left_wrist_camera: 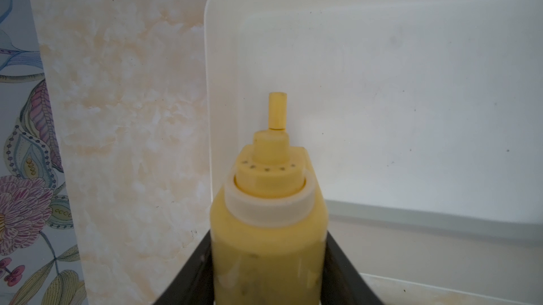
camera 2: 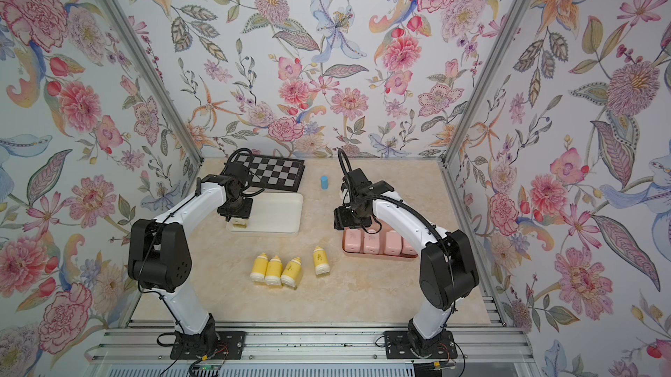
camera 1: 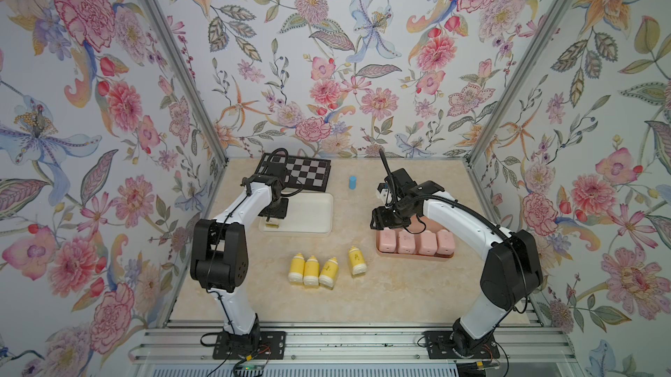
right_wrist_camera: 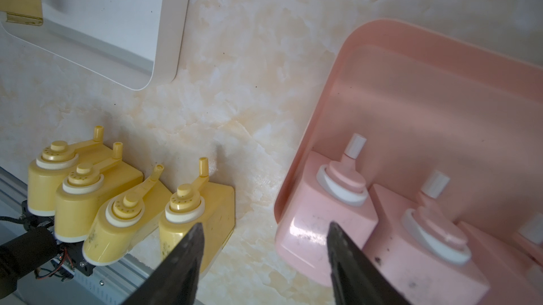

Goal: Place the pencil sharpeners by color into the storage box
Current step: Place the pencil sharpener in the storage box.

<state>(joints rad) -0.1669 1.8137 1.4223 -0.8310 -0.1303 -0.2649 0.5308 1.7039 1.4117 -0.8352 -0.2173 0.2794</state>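
1. Floral wallpaper closed in a beige marble-look worktop (camera 1: 363, 295), with a black-and-white checkerboard (camera 1: 308, 172) at the far left and a small blue cylinder (camera 1: 352, 182) just right of it.
2. The left end effector (camera 1: 272, 219) was clamped on a yellow bottle-shaped plastic pencil sharpener (left_wrist_camera: 269, 230) over the near-left corner of the white plastic tray (camera 1: 316, 212). Whether the sharpener touched the tray floor could not be told.
3. Four more yellow sharpeners (camera 1: 311, 270) lay on the worktop in the near middle, three close together and one just to their right.
4. Four pale pink squarish sharpeners (camera 1: 406, 242) sat side by side in the pink plastic tray (right_wrist_camera: 411, 83) at the right. The right end effector (right_wrist_camera: 266, 225) hovered at that tray's left end, jaws well parted and empty.
5. The step in hand looked like setting down the held yellow sharpener. It probably called for lowering it fully inside the rim, tight in the corner so four more would fit, and releasing it only once seated.
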